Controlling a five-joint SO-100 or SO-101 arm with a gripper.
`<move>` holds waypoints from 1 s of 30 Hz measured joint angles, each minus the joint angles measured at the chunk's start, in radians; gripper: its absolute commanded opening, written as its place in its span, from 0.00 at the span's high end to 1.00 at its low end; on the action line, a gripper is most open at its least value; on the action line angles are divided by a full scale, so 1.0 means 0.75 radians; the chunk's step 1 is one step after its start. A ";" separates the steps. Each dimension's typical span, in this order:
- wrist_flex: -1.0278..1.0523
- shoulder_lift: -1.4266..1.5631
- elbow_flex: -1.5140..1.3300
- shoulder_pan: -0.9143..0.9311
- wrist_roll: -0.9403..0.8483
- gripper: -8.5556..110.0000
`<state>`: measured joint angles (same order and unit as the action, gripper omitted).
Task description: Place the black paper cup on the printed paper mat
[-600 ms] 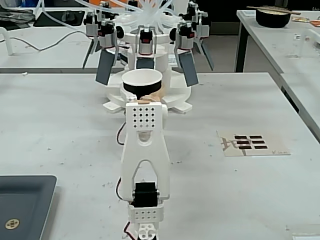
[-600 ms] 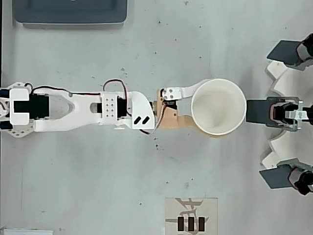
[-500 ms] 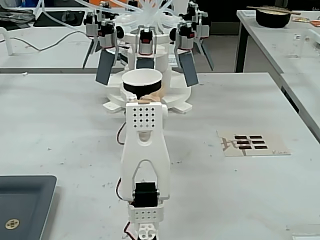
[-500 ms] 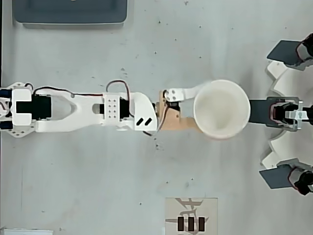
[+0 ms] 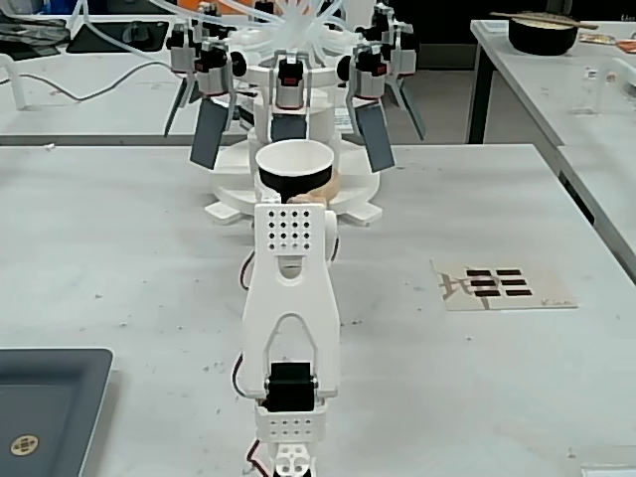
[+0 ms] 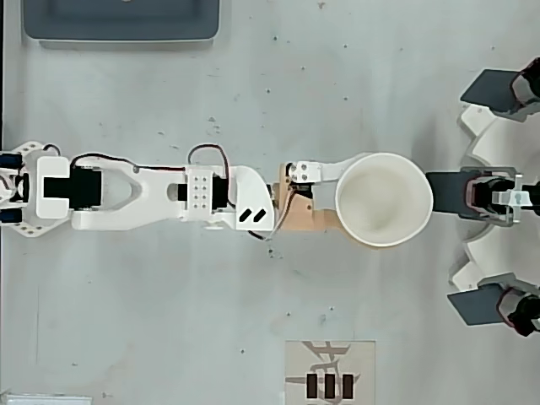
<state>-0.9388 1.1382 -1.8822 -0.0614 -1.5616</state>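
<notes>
In the fixed view the arm [image 5: 290,328] reaches away across the counter [image 5: 119,258], and the paper cup [image 5: 292,167] stands upright at its far end. Just behind the cup is a round machine [image 5: 298,129]. The paper mat [image 5: 500,285] lies flat on the counter, to the right of the arm and well apart from the cup. A tray [image 5: 45,412] lies at the near left corner. In the overhead view the mat [image 6: 330,375] is below the cup [image 6: 384,199].
</notes>
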 measured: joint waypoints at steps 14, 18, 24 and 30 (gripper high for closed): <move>0.000 0.186 -0.155 0.000 0.000 0.85; 0.000 0.264 -0.229 0.000 -0.012 0.85; -0.012 0.376 -0.333 0.002 -0.035 0.85; -0.037 0.505 -0.466 0.010 -0.043 0.85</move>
<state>-0.9664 1.5171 -2.2319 -0.0537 -1.5938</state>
